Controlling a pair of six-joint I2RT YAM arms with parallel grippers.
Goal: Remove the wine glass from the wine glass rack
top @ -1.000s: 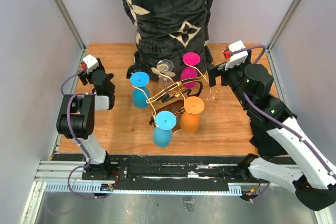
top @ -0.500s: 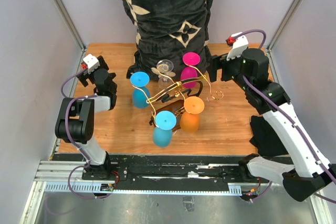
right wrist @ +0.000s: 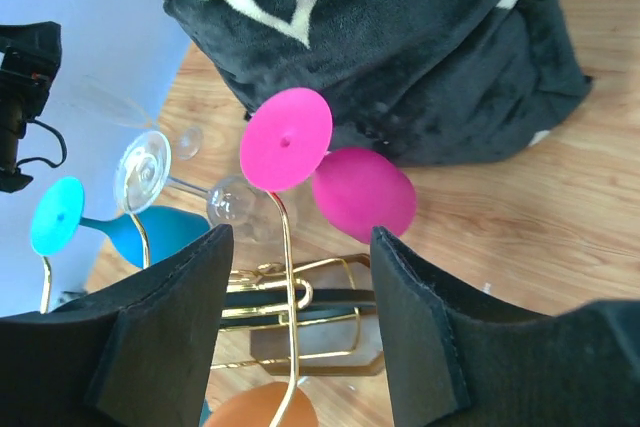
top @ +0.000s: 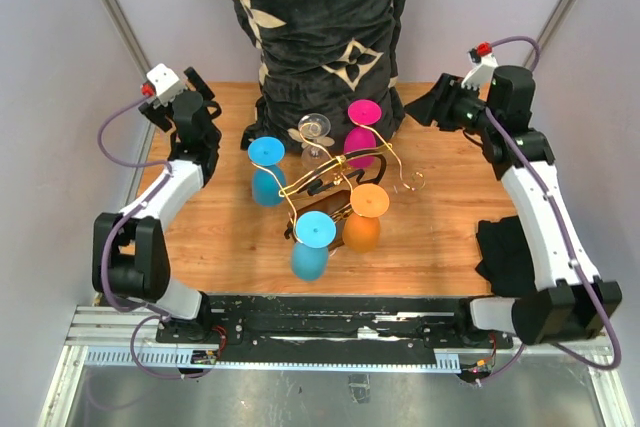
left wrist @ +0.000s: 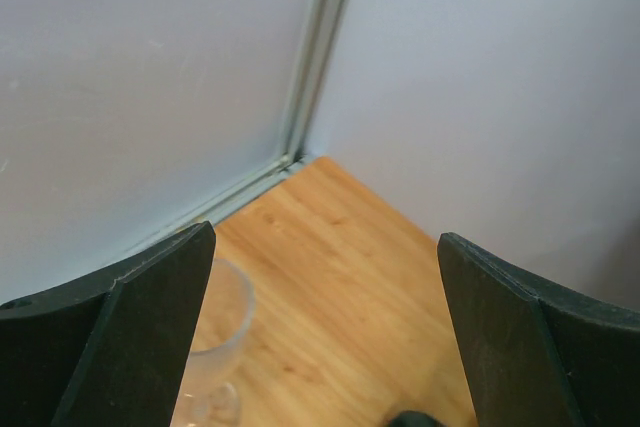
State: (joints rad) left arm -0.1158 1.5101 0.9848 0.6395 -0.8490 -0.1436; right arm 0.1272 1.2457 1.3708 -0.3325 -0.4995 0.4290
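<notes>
The gold wire wine glass rack (top: 335, 179) stands mid-table on its dark base (right wrist: 330, 347). Several glasses hang on it upside down: a blue one (top: 267, 173), a clear one (top: 314, 137), a pink one (top: 362, 133), an orange one (top: 365, 219) and a light blue one (top: 312, 245). My right gripper (top: 427, 107) is partly closed and empty, raised to the back right of the rack. In its wrist view (right wrist: 300, 327) the pink glass (right wrist: 362, 193) and the clear glass (right wrist: 232, 203) lie ahead. My left gripper (top: 197, 89) is open and empty at the back left (left wrist: 325, 327).
A black patterned cloth bundle (top: 320, 27) stands behind the rack. Grey walls enclose the table on three sides. Another clear glass (left wrist: 215, 337) shows low by my left finger, near the wall. A black cloth (top: 505, 247) lies at the right edge.
My right gripper has lowered and moved slightly toward the back, beside the rack. My left arm has stretched out toward the back left corner. The glasses have not moved.
</notes>
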